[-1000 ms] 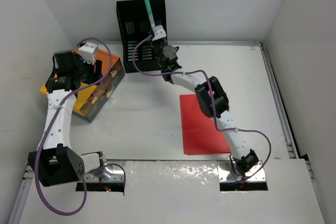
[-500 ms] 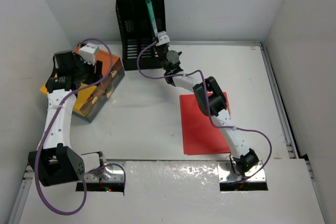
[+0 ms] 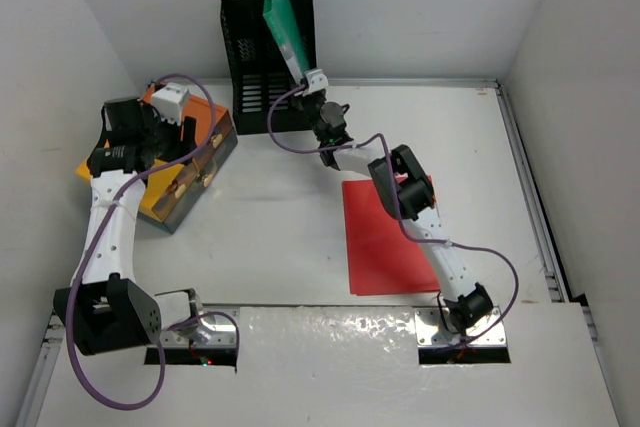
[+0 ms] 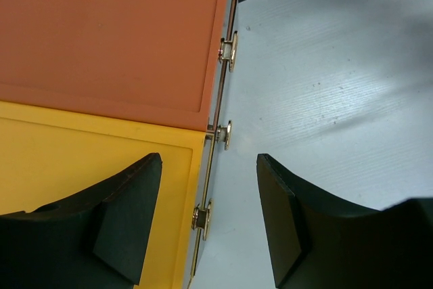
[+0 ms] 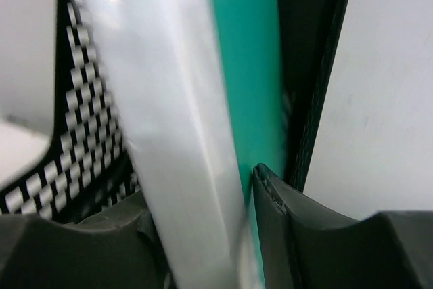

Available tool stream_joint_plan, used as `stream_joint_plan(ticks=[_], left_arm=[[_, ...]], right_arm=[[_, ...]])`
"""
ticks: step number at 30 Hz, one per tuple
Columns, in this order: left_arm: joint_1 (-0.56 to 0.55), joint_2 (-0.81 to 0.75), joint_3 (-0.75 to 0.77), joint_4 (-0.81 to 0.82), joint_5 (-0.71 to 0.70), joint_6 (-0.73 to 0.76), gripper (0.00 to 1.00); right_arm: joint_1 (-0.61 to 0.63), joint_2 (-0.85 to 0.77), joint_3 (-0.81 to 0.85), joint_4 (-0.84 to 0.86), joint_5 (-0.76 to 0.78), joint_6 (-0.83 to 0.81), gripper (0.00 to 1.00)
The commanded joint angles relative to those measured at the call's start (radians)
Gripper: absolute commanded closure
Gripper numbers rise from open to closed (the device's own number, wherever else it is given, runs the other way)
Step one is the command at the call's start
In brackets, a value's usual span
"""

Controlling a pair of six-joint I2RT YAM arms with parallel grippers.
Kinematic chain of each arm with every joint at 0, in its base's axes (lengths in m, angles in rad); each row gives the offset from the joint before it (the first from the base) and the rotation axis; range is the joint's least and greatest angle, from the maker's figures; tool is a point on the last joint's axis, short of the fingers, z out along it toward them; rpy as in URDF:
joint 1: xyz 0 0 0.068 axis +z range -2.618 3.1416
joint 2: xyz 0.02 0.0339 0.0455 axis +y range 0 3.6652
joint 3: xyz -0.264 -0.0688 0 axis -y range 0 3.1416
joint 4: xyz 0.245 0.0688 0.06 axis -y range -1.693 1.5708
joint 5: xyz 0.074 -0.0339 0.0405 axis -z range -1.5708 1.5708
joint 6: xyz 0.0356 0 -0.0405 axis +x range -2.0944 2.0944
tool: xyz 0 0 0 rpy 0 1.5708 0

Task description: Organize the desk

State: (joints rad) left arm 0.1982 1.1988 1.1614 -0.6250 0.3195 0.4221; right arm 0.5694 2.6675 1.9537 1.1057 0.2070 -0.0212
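1. Desk fills my overhead view as a flat white top with thin metal rails, closed in by white walls, and both arm bases sit at its near edge.
2. My right gripper is stretched to the far side, just beside the black mesh file rack that stands against the back wall.
3. Its fingers are opening around a green folder, at its lower end. The folder stands tilted and rises above the rack's top edge.
4. On the right wrist camera, the right gripper has the green folder and a glossy pale strip between its parted fingers, with the rack's mesh close behind. I cannot tell whether the folder's lower edge sits in a slot.
5. A red folder lies flat on the desk, right of centre, partly under the right arm.
6. An orange-and-yellow drawer box sits at the left side of the desk, by the left wall.
7. My left gripper hangs over that box's front edge.
8. On the left wrist camera, the left gripper is spread wide and holds nothing. One finger is over the yellow part of the drawer box and the other over bare desk.
9. Brass knobs line the box's front edge, running up between the two fingers in that view.
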Motion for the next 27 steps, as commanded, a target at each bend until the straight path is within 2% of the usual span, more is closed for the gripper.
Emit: stream_joint_plan(ticks=[1,6,10,14,18,21,24,25,27], left_arm=[[0.012,-0.007,-0.003,0.027,0.023,0.012,0.43],[0.01,-0.007,-0.005,0.025,0.029,0.017,0.43],[0.012,-0.011,-0.005,0.025,0.029,0.02,0.43],[0.012,-0.015,-0.005,0.022,0.032,0.021,0.43],[0.012,-0.015,-0.003,0.021,0.029,0.023,0.43],[0.01,-0.013,-0.002,0.021,0.029,0.023,0.43],[0.012,-0.015,0.0,0.019,0.029,0.023,0.43],[0.012,-0.013,0.0,0.019,0.029,0.024,0.43],[0.012,-0.015,-0.002,0.019,0.03,0.026,0.43]], right_arm=[[-0.026,-0.106,-0.053,-0.05,-0.044,0.085,0.54],[-0.046,-0.193,-0.032,-0.164,-0.202,0.122,0.44],[-0.052,-0.205,0.037,-0.26,-0.227,0.106,0.43],[-0.046,-0.143,0.149,-0.299,-0.21,0.084,0.43],[-0.031,-0.042,0.331,-0.349,-0.138,0.033,0.49],[-0.032,-0.04,0.346,-0.34,-0.075,0.03,0.59],[-0.031,-0.046,0.341,-0.34,-0.061,0.029,0.71],[-0.032,-0.052,0.338,-0.336,-0.069,0.029,0.8],[-0.031,-0.058,0.329,-0.323,-0.098,0.036,0.88]])
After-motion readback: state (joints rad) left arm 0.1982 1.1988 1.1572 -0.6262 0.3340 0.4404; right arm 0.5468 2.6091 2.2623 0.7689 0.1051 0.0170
